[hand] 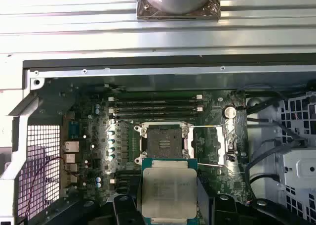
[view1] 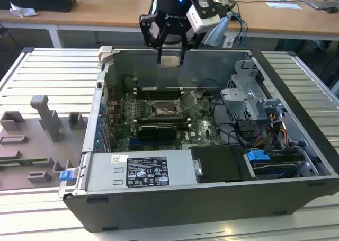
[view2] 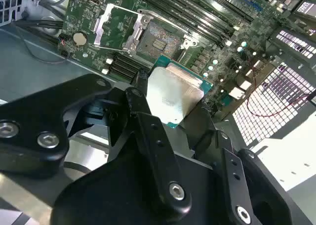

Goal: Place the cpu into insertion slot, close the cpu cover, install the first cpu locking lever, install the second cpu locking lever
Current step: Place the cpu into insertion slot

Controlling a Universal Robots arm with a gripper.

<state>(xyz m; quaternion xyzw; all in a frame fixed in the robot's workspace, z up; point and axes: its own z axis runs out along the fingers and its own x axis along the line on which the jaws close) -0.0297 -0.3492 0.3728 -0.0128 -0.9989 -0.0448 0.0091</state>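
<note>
I see the cpu (hand: 168, 193) topped in pale satin metal, green board at its edge; the insertion slot (hand: 162, 145) has a bright metal rim; the cpu cover (view2: 98, 31) is thin, shiny metal.

Open computer case (view1: 185, 212), grey fixture blocks (view1: 49, 119)

All views overlook the insertion slot (view1: 166, 110) (view2: 159, 39) (hand: 162, 142), wrist views seemingly nearer.

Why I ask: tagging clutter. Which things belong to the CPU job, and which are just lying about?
Job: end effector holding cpu; slot, empty; cover, open.
Lying about: grey fixtures; blue clip; power supply.
</note>
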